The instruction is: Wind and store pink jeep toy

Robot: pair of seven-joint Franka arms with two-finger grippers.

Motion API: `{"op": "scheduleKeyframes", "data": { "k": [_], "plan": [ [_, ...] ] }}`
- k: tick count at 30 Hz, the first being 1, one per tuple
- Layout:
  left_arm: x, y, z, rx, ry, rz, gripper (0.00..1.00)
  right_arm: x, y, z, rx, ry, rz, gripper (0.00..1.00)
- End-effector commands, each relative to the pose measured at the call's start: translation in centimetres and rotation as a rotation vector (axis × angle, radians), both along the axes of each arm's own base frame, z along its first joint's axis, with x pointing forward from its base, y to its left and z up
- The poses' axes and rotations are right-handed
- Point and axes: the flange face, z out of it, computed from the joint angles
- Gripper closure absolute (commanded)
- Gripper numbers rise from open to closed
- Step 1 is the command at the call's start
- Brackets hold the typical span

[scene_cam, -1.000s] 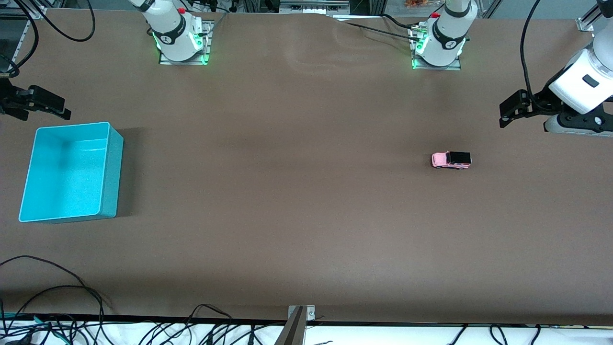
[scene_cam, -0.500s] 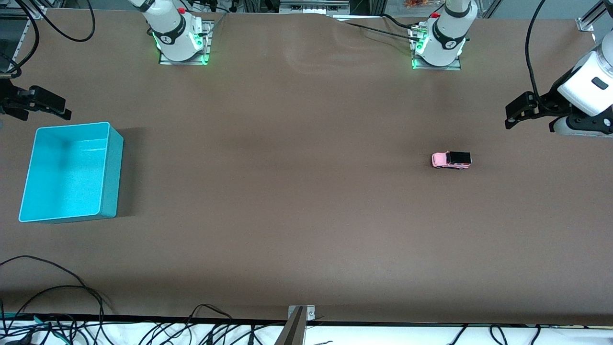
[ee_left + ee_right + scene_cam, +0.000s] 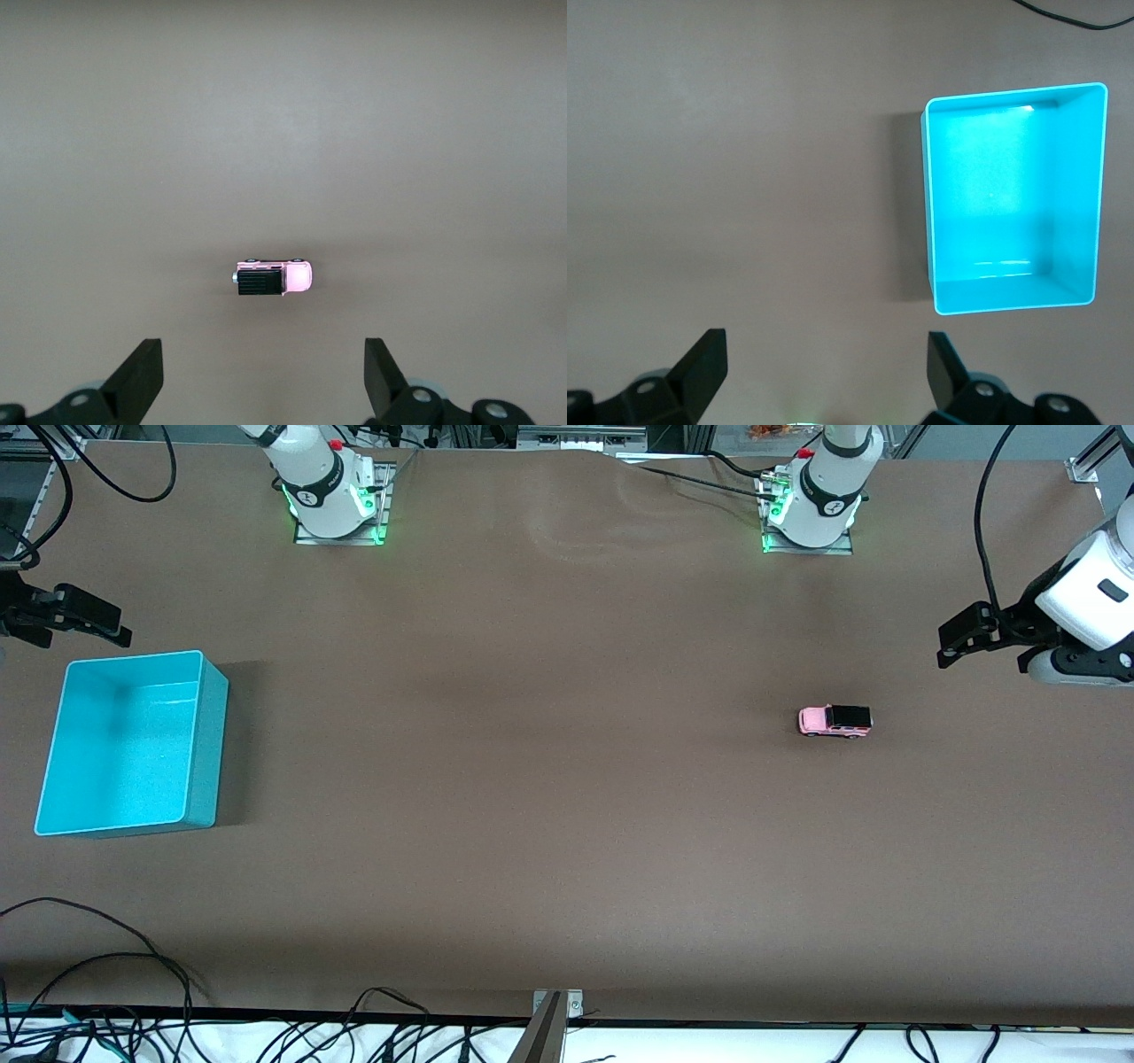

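The pink jeep toy [image 3: 835,721], tiny, with a black roof, stands on the brown table toward the left arm's end. It also shows in the left wrist view [image 3: 274,278]. My left gripper [image 3: 953,641] is open and empty in the air over the table near that end, off to the side of the jeep; its own view [image 3: 263,381] looks down on the jeep. The turquoise bin [image 3: 205,744] stands empty at the right arm's end and shows in the right wrist view [image 3: 992,186]. My right gripper [image 3: 108,625] [image 3: 827,376] is open and empty, up beside the bin.
The two arm bases [image 3: 332,500] [image 3: 811,509] stand along the table's edge farthest from the front camera. Loose black cables [image 3: 106,992] lie along the nearest edge. A metal bracket [image 3: 558,1005] sits at the middle of that edge.
My left gripper has drifted outward toward the left arm's end of the table, away from the jeep. The jeep, the bin and the right gripper have not moved.
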Motion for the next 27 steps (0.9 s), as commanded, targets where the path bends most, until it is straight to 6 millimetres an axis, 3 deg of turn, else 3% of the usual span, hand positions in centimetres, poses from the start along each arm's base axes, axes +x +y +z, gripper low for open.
{"op": "scheduleKeyframes", "data": {
  "k": [1,9,18,27],
  "plan": [
    [0.9,2.4,-0.8,-0.013,0.027,0.023,0.0,0.3,0.0,0.5,-0.018,0.0,-0.009,0.0],
    [1.1,3.1,-1.2,-0.013,0.036,0.034,0.0,0.5,-0.1,0.2,-0.018,0.005,-0.006,0.0],
    [1.9,2.6,-3.5,-0.02,0.077,0.02,0.0,0.5,-0.2,0.2,-0.02,0.003,-0.006,0.0],
    [2.0,3.2,-4.3,-0.02,0.092,0.037,0.0,0.5,-0.2,0.2,-0.019,0.003,-0.003,0.0]
  ]
}}
